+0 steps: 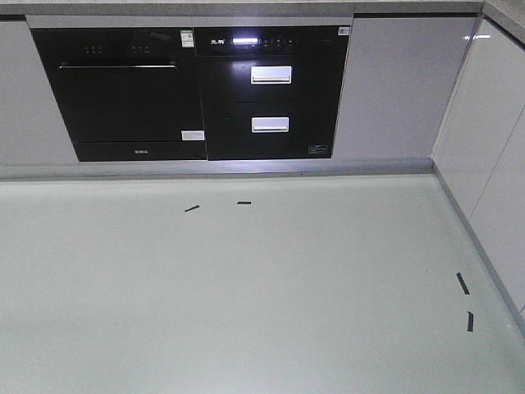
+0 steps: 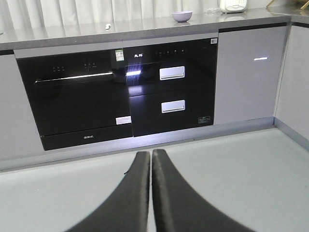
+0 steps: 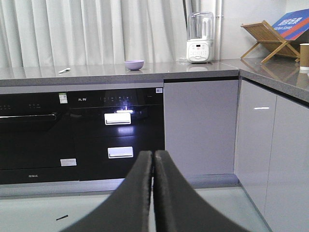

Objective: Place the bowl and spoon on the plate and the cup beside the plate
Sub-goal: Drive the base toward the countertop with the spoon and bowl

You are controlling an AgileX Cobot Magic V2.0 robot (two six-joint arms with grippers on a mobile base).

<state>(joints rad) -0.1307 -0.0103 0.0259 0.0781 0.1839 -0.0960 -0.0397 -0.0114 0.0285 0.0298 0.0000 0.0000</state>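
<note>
Spoon (image 3: 64, 70) lies on counter (image 3: 203, 70), long axis approx L-R.

Cool, dim light; glare streaks the glossy oven (image 2: 75, 99).

Grey countertop (image 3: 193, 67), black built-in appliances (image 1: 123, 98), pale floor (image 1: 246, 287), white curtains (image 3: 96, 29), perhaps a blender (image 3: 199, 38).

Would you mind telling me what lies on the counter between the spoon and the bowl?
Nothing: between the spoon and the bowl only bare grey countertop shows, in both wrist views.
</note>
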